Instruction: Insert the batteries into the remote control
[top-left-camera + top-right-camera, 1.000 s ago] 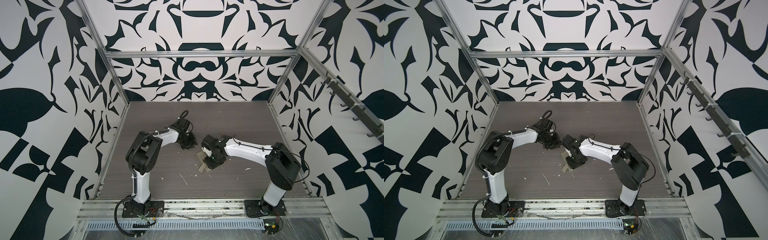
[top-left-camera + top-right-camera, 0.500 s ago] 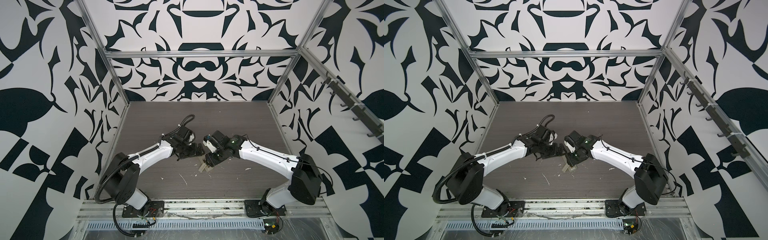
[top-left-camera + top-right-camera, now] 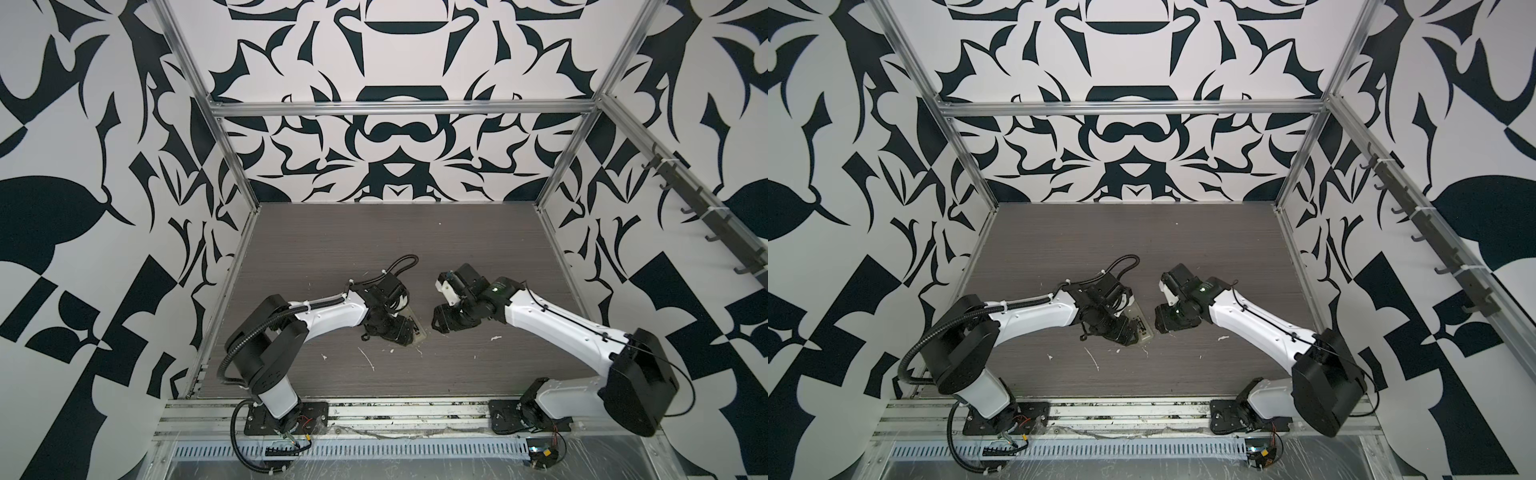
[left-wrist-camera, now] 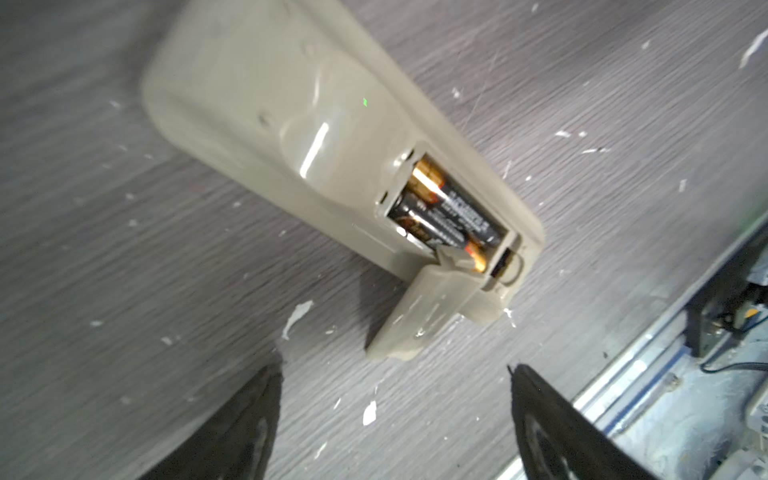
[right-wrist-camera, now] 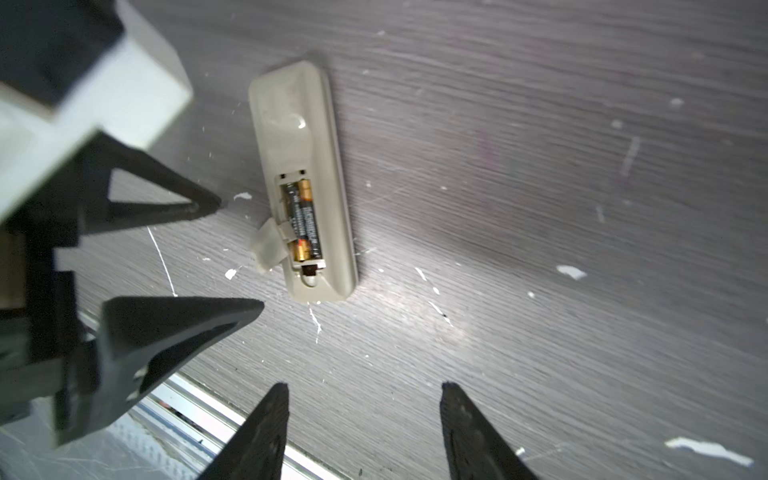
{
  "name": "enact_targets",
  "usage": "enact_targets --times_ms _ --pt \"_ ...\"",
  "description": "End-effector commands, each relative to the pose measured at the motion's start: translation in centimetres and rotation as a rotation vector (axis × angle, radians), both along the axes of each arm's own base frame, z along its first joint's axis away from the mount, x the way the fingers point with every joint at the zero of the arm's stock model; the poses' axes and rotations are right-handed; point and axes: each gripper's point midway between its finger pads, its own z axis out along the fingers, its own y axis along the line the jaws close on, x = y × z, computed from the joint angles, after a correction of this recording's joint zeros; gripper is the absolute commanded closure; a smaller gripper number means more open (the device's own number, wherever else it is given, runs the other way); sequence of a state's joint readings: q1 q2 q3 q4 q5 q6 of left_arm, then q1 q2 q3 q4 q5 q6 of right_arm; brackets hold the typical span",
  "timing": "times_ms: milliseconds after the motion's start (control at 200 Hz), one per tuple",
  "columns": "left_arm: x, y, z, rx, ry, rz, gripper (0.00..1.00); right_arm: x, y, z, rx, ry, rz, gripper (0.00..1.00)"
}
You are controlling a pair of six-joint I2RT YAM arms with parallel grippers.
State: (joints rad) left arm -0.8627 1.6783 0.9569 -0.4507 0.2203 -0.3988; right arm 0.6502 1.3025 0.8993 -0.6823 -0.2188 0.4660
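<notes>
The remote control (image 4: 291, 124) lies face down on the dark table, pale back up; it also shows in both top views (image 3: 417, 330) (image 3: 1142, 324). Two batteries (image 4: 449, 212) (image 5: 305, 220) sit side by side in its open recess. A pale battery cover (image 4: 428, 311) (image 5: 270, 245) rests askew, half on the recess's edge and half on the table. My left gripper (image 4: 394, 370) (image 3: 399, 332) hovers open just over the remote's cover end, holding nothing. My right gripper (image 5: 365, 385) (image 3: 442, 322) is open and empty, a little to the remote's right.
White flecks (image 4: 297, 316) and scratches dot the table around the remote. The aluminium front rail (image 5: 187, 399) runs along the table's near edge. Patterned walls and frame posts (image 3: 232, 166) close the table's other three sides.
My left gripper has opened and moved back onto the remote's spot. My right gripper has opened wider and drawn back to the right, off the remote.
</notes>
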Motion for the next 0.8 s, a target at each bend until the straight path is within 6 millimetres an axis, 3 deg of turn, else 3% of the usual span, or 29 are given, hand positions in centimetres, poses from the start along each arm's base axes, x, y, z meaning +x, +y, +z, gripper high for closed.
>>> enact_targets --times_ms 0,320,795 --pt "-0.3 0.8 -1.2 0.066 -0.018 -0.068 0.14 0.1 0.0 0.7 0.048 -0.003 -0.052 0.38" --pt "0.5 1.6 -2.3 0.179 -0.121 -0.133 0.38 0.3 -1.2 0.8 0.019 -0.009 -0.093 0.38" --pt "-0.7 0.0 -3.0 0.194 -0.17 -0.176 0.4 0.8 -1.7 0.6 0.005 -0.003 -0.114 0.38"
